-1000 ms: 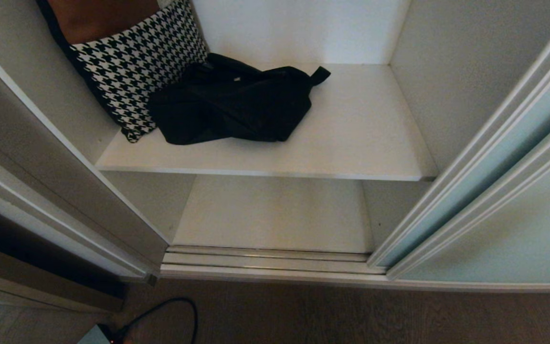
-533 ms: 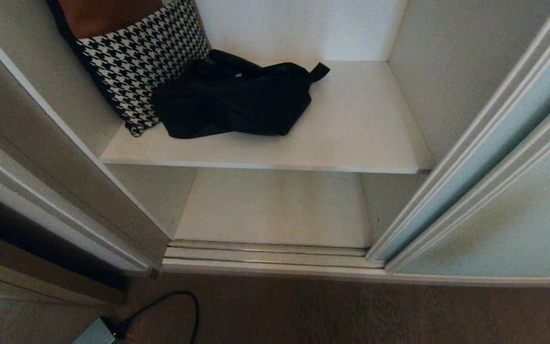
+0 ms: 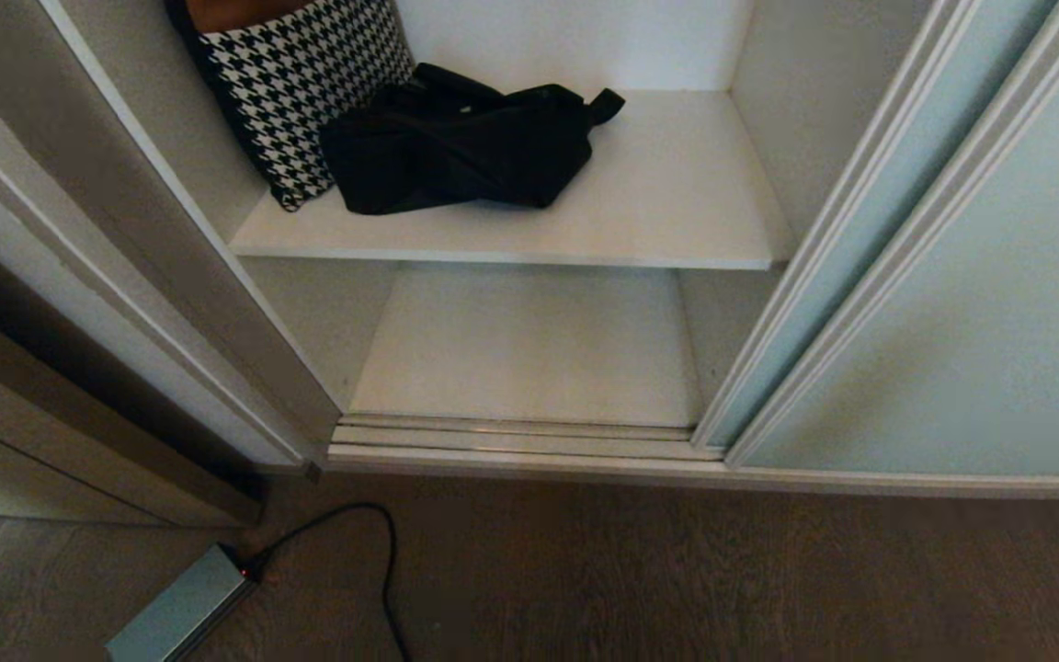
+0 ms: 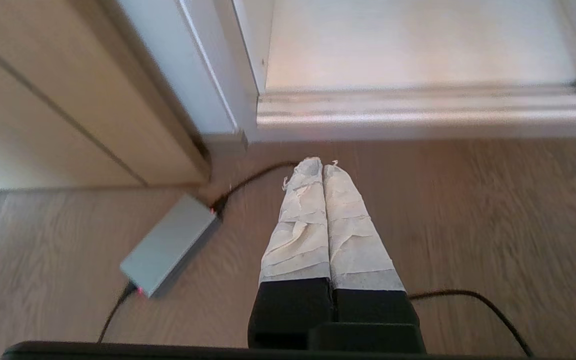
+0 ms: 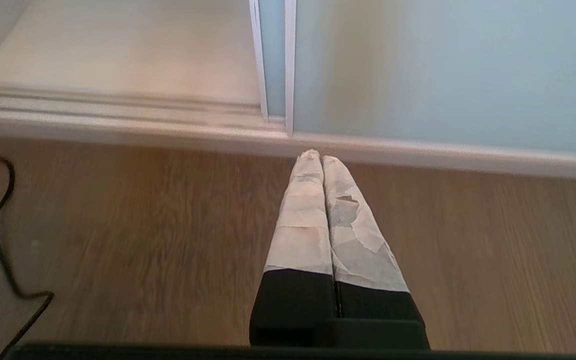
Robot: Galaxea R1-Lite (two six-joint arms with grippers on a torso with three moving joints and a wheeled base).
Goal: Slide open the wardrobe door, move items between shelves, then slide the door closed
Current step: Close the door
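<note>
The wardrobe stands open. The pale blue-green sliding door (image 3: 952, 276) is pushed to the right, behind the edge of another panel. A black fabric bag (image 3: 456, 152) lies on the upper white shelf (image 3: 667, 211), leaning on a houndstooth cushion (image 3: 304, 87). The lower shelf (image 3: 529, 349) is bare. Neither arm shows in the head view. My left gripper (image 4: 322, 164) hangs shut and empty over the wood floor near the door track. Also shut and empty, my right gripper (image 5: 316, 156) points at the base of the sliding door (image 5: 418, 70).
A grey power adapter (image 3: 180, 611) with a black cable (image 3: 382, 552) lies on the wood floor at the front left. The metal door track (image 3: 520, 441) runs along the wardrobe's foot. A wardrobe side panel (image 3: 107, 239) rises at the left.
The whole head view has shifted: the wardrobe has slid upward and shrunk, and more floor shows in front. The camera has backed away. The bag lies as before.
</note>
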